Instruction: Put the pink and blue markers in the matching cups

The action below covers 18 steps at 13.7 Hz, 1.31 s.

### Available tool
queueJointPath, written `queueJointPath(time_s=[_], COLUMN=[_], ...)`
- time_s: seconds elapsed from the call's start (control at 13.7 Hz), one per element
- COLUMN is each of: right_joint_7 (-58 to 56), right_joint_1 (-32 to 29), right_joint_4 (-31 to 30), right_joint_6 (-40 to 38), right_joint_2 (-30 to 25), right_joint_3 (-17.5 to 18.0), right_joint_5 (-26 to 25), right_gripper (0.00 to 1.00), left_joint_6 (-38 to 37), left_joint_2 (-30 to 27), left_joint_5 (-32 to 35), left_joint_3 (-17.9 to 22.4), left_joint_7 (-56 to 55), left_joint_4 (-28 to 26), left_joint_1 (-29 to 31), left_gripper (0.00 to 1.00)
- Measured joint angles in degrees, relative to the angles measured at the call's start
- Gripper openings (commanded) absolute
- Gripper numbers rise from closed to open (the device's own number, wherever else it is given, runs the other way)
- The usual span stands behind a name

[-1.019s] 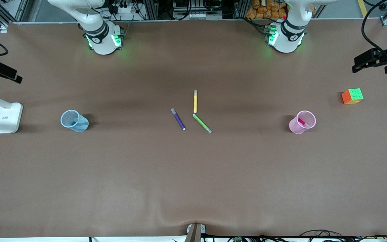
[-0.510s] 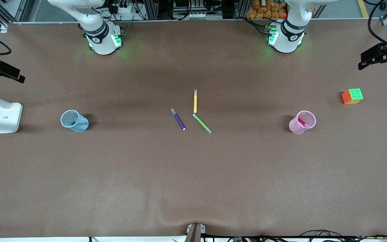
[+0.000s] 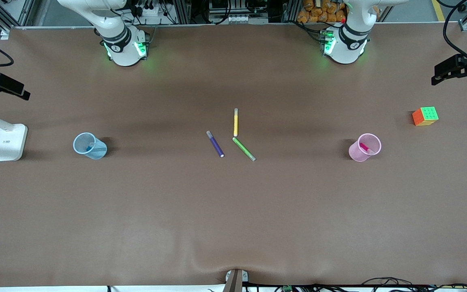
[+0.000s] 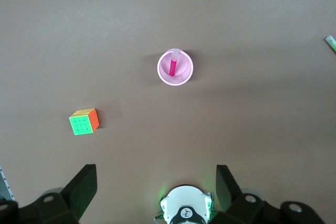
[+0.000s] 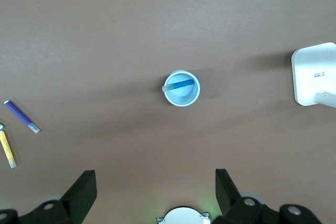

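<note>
A wide brown table (image 3: 233, 211) carries two small plastic cups set well apart. Toward the right arm's end stands the light blue cup (image 3: 89, 145), upright, with the blue marker (image 5: 180, 84) leaning inside it, its greyish tip resting against the rim. Toward the left arm's end stands the light pink cup (image 3: 364, 147), also upright, with the pink marker (image 4: 172, 65) propped inside it.

Between the two cups, near the middle of the table, three other markers lie flat: a purple marker (image 3: 215, 144), a yellow marker (image 3: 236, 122) and a green marker (image 3: 244, 149). The yellow and green ones nearly meet end to end; the purple one lies just beside them.

A multicoloured puzzle cube (image 3: 425, 116) sits near the pink cup, closer to the table's edge. A white lamp base (image 3: 9, 142) stands at the right arm's end.

The left end effector (image 4: 156, 190) hangs high above the pink cup, fingers spread wide and empty. The right end effector (image 5: 156, 191) hangs high above the blue cup, likewise wide open, gripping nothing.
</note>
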Motion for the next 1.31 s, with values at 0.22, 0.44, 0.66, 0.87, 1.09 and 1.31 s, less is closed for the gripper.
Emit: queueJointPath(time_s=[0.22,0.44,0.66,0.87,1.09,1.31], right_joint_7=[0.0,0.0,0.0,0.0,0.0,0.0], right_joint_1=[0.0,0.0,0.0,-0.03,-0.04,-0.04], right_joint_4=[0.0,0.0,0.0,0.18,0.27,0.31], right_joint_6=[-0.01,-0.02,-0.03,-0.03,-0.03,-0.03], right_joint_2=[0.0,0.0,0.0,0.0,0.0,0.0], right_joint_3=[0.0,0.0,0.0,-0.08,-0.12,-0.12], right_joint_5=[0.0,0.0,0.0,0.0,0.0,0.0], right_gripper=[1.0,1.0,1.0,1.0,1.0,1.0], left_joint_6=[0.71,1.03,1.08,1.17,1.65,3.53], left_joint_2=[0.09,0.2,0.26,0.57,0.84,0.85], left_joint_5=[0.0,0.0,0.0,0.0,0.0,-0.01], left_joint_3=[-0.01,-0.01,0.01,0.06,0.04,0.0], left_joint_7=[-3.66,-4.95,-5.35,-5.35,-5.35,-5.35], left_joint_4=[-0.42,-0.57,-0.71,-0.81,-0.81,-0.81], left_joint_1=[-0.24,-0.23,-0.21,-0.05,-0.2,-0.31], left_gripper=[1.0,1.0,1.0,1.0,1.0,1.0])
